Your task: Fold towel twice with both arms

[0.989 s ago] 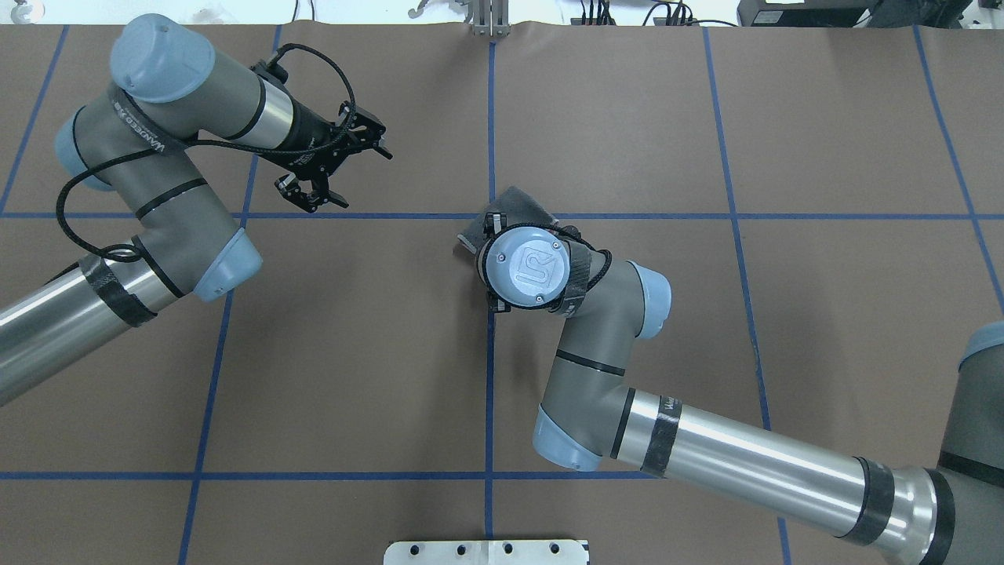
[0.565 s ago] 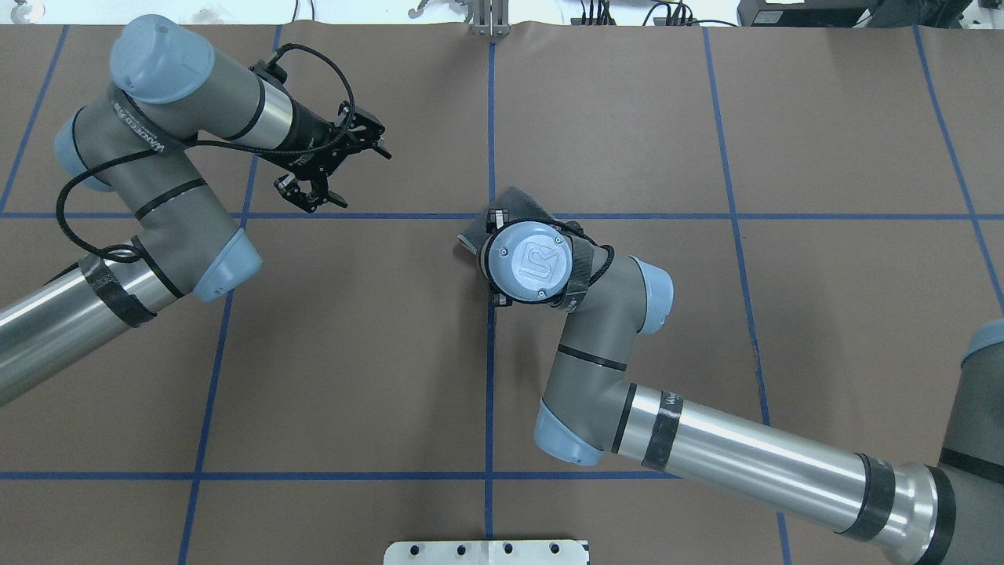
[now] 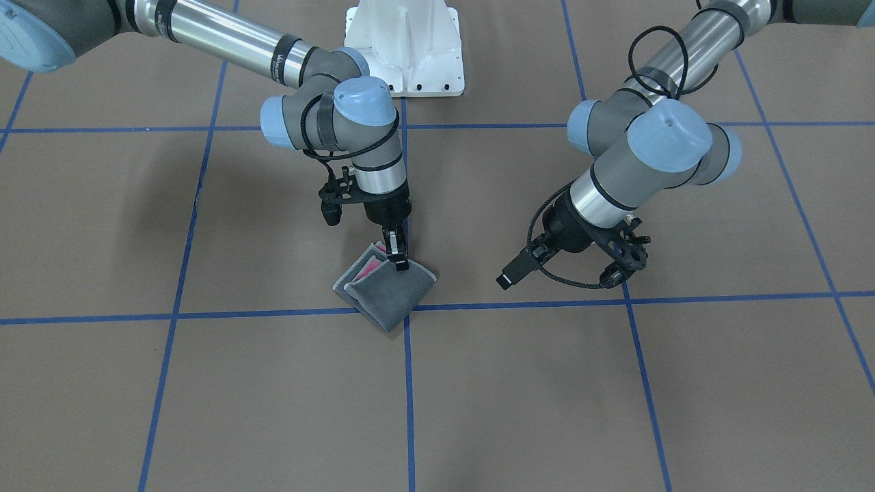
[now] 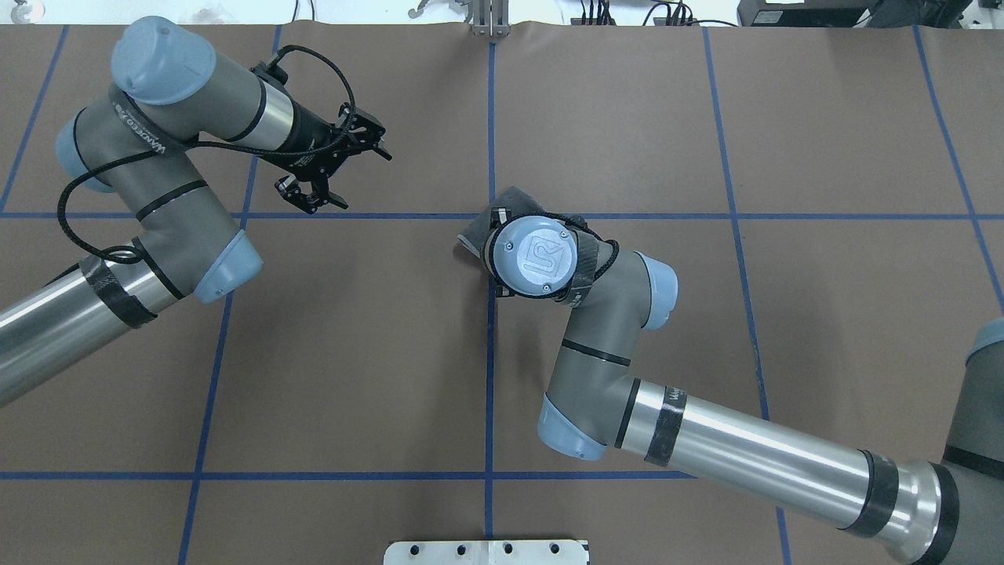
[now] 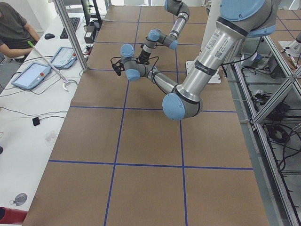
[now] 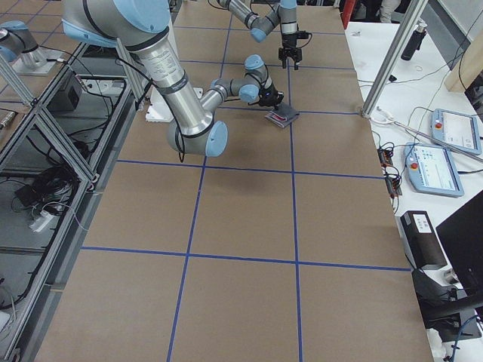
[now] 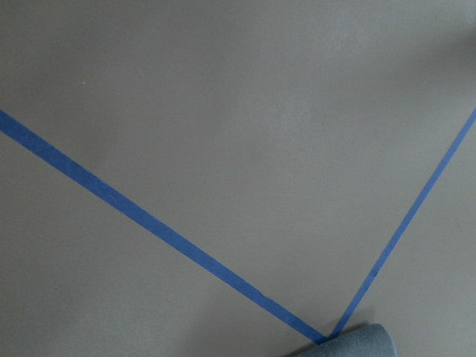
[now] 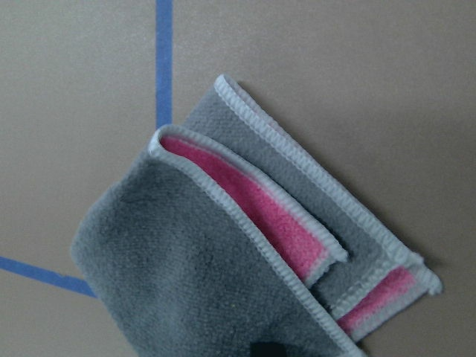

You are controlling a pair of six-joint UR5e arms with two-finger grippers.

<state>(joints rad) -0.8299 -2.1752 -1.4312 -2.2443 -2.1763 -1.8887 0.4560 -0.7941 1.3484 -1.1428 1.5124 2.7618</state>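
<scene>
The towel (image 3: 389, 297) lies folded into a small square on the tape crossing at the table's middle, dark grey outside with pink showing between its layers (image 8: 245, 204). My right gripper (image 3: 398, 263) points down at a tilt with its fingers together, tips at the towel's edge nearest the robot. I cannot tell if any cloth is pinched. In the overhead view the right wrist hides most of the towel (image 4: 471, 234). My left gripper (image 4: 365, 179) hovers open and empty well to the left of the towel, tilted toward the table (image 3: 625, 263).
Brown paper with blue tape lines (image 4: 490, 118) covers the table. The white pedestal (image 3: 405, 48) stands at the robot's side. A side bench holds tablets (image 5: 30, 75) and a person sits there. Bare paper surrounds the towel.
My right wrist has shifted slightly to the right and away from the robot over the towel. The towel and the left arm have stayed put.
</scene>
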